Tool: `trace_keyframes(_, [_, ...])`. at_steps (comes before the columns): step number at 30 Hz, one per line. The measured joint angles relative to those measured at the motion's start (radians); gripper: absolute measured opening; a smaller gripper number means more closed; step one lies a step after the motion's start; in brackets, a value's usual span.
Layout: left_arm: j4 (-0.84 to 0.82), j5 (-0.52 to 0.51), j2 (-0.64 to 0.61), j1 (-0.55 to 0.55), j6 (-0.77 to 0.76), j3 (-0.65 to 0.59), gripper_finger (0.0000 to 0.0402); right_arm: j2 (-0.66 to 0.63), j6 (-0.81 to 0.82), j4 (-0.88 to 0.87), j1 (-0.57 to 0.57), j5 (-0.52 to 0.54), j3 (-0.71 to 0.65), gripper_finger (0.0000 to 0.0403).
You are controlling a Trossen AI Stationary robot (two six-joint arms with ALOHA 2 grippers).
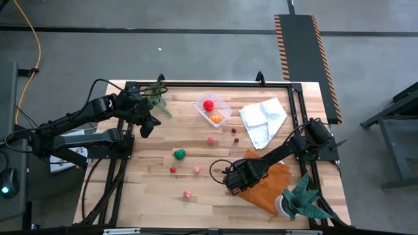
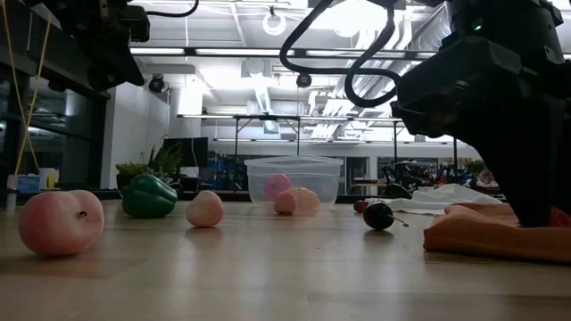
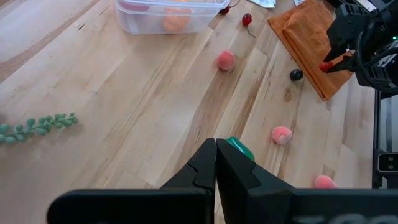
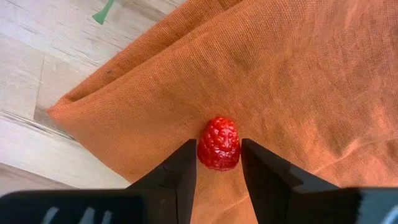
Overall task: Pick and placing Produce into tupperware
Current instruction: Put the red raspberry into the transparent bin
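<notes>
The clear tupperware [image 1: 213, 109] stands far of centre with a red and an orange piece inside. Loose produce lies on the wood: a green pepper [image 1: 179, 154], pink pieces [image 1: 211, 140] [image 1: 187, 194], a small red one [image 1: 173, 170] and a dark cherry [image 1: 234, 130]. My right gripper [image 4: 219, 163] is low over the left edge of the orange cloth [image 1: 264, 183], closing on a red berry [image 4: 219, 144]. My left gripper [image 3: 216, 163] hangs shut above the table's left part, with the green pepper [image 3: 239, 148] just beyond its tips. My right gripper is closing on the red berry from its two sides [image 4: 202, 152], one finger [image 4: 183, 168] at each flank, coming from above and pointing down. The berry sits against the orange cloth [image 4: 280, 81]; whether it is lifted off the cloth I cannot tell.
A white cloth [image 1: 263, 119] lies right of the tupperware. A potted plant [image 1: 302, 199] stands at the near right corner, and a green sprig [image 1: 159, 99] lies at the far left. The wood between the pepper and the tupperware holds only small pieces.
</notes>
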Motion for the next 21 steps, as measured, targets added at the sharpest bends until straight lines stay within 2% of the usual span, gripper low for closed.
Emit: trace_keyframes(21, [0.000, 0.000, 0.000, 0.000, 0.000, 0.000, 0.0001, -0.001, 0.000, 0.000, 0.000, 0.000, 0.000, 0.0083])
